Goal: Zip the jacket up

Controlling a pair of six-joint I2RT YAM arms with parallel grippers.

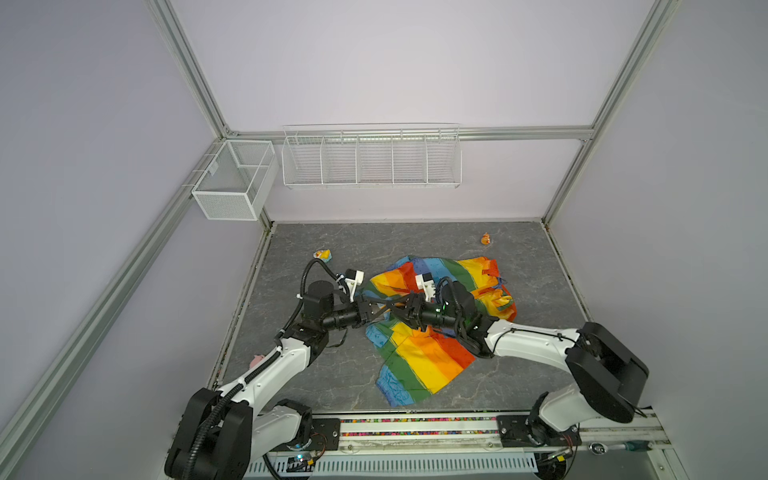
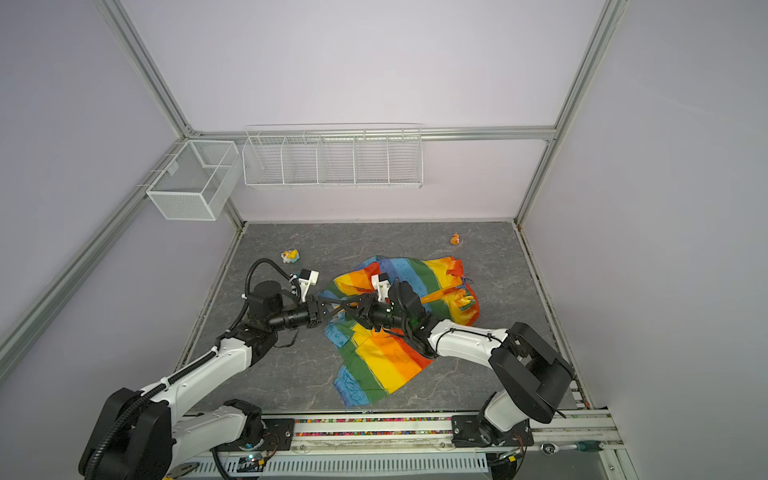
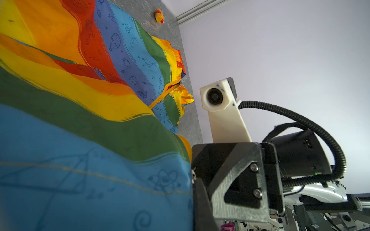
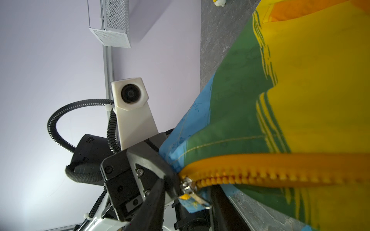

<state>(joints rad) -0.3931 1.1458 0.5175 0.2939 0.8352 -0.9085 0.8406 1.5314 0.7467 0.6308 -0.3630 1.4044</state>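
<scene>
Lilac walls (image 1: pixel 395 62) and aluminium framing close in a grey marbled tabletop (image 1: pixel 415 241). Two white-and-black robot arms, left (image 1: pixel 286 361) and right (image 1: pixel 532 343), stretch from the near rail and meet nose to nose over the middle. Under them, crumpled just right of centre on the tabletop, lies the thin rainbow-striped rain jacket (image 1: pixel 424 361), with one striped panel trailing toward the near edge.

A white wire rack with five compartments (image 1: pixel 371 158) hangs on the back wall. A white mesh basket (image 1: pixel 232 183) is fixed to the left wall.

In the right wrist view the left gripper (image 4: pixel 173 178) is pinched tight on the jacket's blue hem corner. That corner is just beside the end of the orange-yellow zipper band (image 4: pixel 280 170). The right gripper (image 4: pixel 186 195) has its dark fingers (image 4: pixel 154 204) parted a little, one on each side of the silver zipper slider (image 4: pixel 187 184) and its pull tab (image 4: pixel 199 200). As far as shows, they clamp neither.

A yellow-and-white toy figure (image 1: pixel 322 254) lies at the far left and an orange toy figure (image 1: pixel 485 239) at the far right. Both are apart from the jacket.
</scene>
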